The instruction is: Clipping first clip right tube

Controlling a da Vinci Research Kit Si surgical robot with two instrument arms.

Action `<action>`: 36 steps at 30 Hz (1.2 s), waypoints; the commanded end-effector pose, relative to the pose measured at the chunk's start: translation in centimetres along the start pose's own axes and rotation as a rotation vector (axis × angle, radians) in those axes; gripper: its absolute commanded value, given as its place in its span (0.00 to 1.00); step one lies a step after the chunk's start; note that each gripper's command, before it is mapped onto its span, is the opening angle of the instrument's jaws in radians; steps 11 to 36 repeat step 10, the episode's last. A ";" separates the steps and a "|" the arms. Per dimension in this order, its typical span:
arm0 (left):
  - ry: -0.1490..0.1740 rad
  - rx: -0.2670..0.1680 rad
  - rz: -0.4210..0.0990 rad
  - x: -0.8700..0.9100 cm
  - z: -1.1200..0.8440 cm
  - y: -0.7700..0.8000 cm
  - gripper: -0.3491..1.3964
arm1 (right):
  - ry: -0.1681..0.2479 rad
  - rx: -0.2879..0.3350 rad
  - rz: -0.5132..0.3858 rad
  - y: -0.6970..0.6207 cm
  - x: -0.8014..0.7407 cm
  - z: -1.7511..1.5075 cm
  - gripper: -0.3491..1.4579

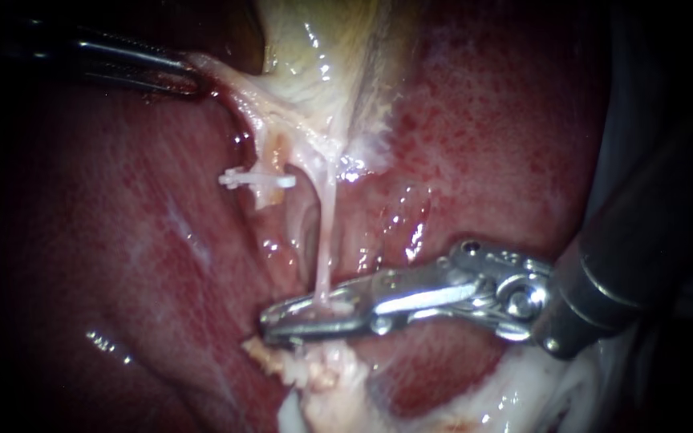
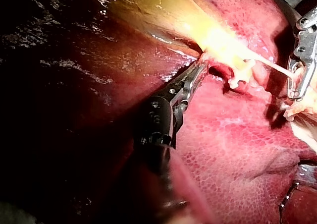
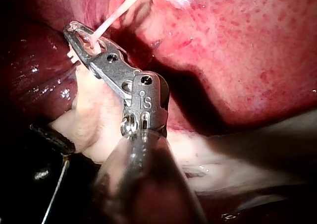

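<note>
Right tube point(image 1: 327, 240) runs taut from the gallbladder point(image 1: 322, 64) into my right instrument point(image 1: 282, 321), whose jaws pinch its lower end, while my left instrument point(image 1: 194, 78) grips the gallbladder's edge.

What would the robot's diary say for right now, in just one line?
left instrument: jaws shut on gallbladder tissue | right instrument: jaws shut on right tube | clip: on left tube only
</note>
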 end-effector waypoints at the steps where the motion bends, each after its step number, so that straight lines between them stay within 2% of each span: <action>1: 0.000 0.001 0.000 0.00 -0.01 0.00 0.00 | -0.006 0.000 -0.002 0.01 -0.01 0.01 0.00; 10: 0.001 0.004 0.000 0.01 -0.01 0.00 0.00 | -0.005 -0.002 0.003 0.08 -0.03 -0.05 0.00; 36: 0.001 0.004 0.000 0.01 -0.01 0.00 0.00 | -0.005 -0.002 0.003 0.08 -0.03 -0.05 0.00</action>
